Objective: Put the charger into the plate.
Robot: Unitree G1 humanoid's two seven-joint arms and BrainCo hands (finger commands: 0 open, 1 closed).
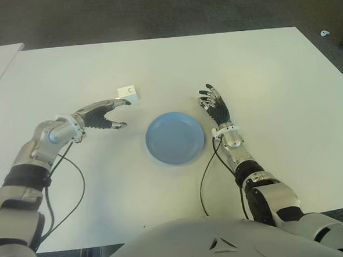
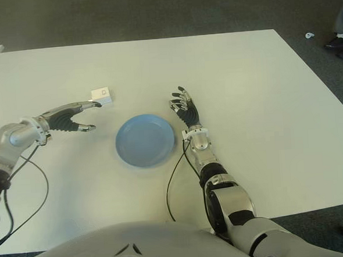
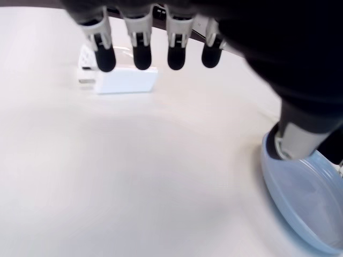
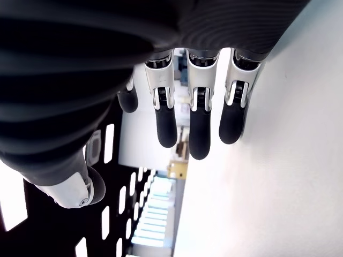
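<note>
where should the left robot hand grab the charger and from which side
Grip the charger across its white body, on the two flat side faces, not the prong end that shows in the left wrist view. It lies on the table, free on all sides, just past the open left robot hand, so probably come from above with fingers on one face and thumb opposite.

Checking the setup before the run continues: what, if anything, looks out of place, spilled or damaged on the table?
Nothing stands out. The charger sits intact on the table, just beyond the open left hand, not yet in the plate, which is empty and flat. The right hand shows open, right of the plate. No spills.
</note>
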